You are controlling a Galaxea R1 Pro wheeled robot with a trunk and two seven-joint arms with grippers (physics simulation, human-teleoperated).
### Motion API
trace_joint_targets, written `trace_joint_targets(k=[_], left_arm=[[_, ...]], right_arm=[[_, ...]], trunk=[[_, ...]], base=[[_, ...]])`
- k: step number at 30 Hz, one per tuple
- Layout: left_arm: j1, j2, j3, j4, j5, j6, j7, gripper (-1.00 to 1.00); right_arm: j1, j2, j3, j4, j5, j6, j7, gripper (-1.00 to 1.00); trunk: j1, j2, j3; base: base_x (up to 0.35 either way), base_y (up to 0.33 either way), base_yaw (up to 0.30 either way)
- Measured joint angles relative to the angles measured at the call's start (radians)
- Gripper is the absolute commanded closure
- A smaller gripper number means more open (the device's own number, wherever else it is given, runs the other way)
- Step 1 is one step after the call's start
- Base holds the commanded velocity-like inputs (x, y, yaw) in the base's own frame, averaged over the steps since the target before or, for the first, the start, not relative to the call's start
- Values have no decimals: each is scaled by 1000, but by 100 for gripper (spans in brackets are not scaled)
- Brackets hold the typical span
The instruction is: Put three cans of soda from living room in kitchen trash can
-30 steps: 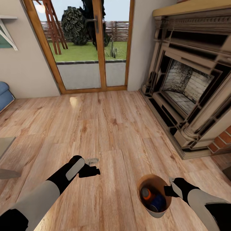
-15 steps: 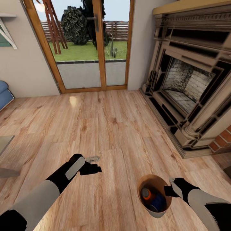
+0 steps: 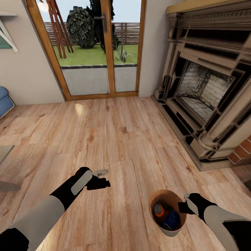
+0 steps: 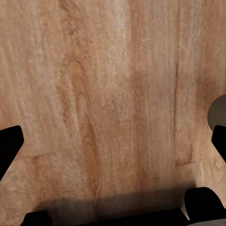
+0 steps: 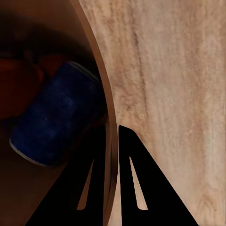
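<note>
Nothing's shifting bar slight head drift: I'm still pinching the trash can [image 3: 168, 230] rim with the right gripper [image 3: 183, 206], blue soda can [image 5: 54, 120] and orange one [image 3: 159, 210] inside, left gripper [image 3: 103, 182] spread, empty, over living-room floor [image 3: 122, 139], kitchen haul pending.

Home living room. Warm wood-plank floor [image 3: 115, 139]. Large fireplace [image 3: 205, 87] with carved dark surround and pale brick firebox; red brick [image 3: 242, 151] at its edge. Wood-framed glass doors [image 3: 94, 48] give onto lawn, shrubs, fence. Blue cushioned seat [image 3: 4, 101] against the beige wall.
</note>
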Motion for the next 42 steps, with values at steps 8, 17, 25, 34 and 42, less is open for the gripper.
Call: trace_joint_targets(k=[8, 17, 25, 34, 42], left_arm=[[0, 0, 0, 0, 0, 0, 0, -100], [0, 0, 0, 0, 0, 0, 0, -100], [0, 0, 0, -3, 0, 0, 0, -100], [0, 1, 1, -38, 0, 0, 0, -100], [0, 3, 0, -82, -1, 0, -1, -100]], right_arm=[[0, 0, 0, 0, 1, 0, 0, 100], [-1, -1, 10, 3, -9, 7, 1, 100], [-1, -2, 10, 3, -10, 11, 1, 100], [3, 1, -4, 0, -5, -2, 7, -100], [6, 2, -3, -1, 2, -1, 7, -100]], trunk=[[27, -49, -22], [33, -105, -47], [34, -119, -53], [72, -119, -53], [65, -119, -53]], base=[[0, 0, 0], [0, 0, 0], [0, 0, 0], [0, 0, 0], [0, 0, 0]])
